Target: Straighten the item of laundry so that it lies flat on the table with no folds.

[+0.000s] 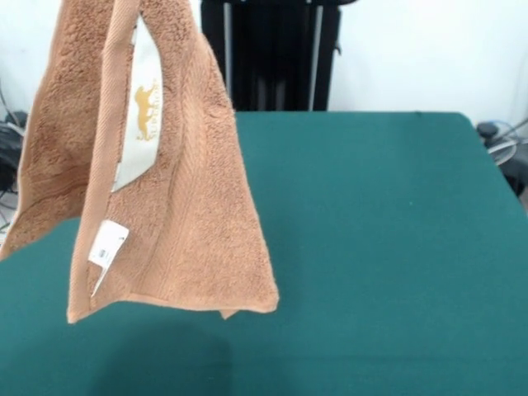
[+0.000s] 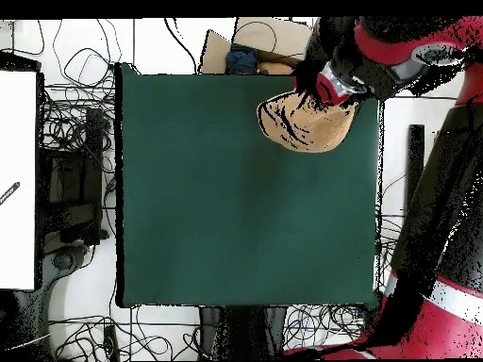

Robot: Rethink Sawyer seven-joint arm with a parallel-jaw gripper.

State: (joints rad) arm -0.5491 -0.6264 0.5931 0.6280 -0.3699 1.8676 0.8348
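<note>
Towel (image 1: 165, 190) hanging lengthwise, long axis vertical, above table (image 1: 379, 247)

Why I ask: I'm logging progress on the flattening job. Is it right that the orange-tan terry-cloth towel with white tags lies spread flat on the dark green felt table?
Not quite. The orange-tan terry-cloth towel with white tags is not lying flat: the front view shows it hanging in the air, bunched, above the dark green felt table. The overhead view places it under the arm's end, near a table corner.
</note>
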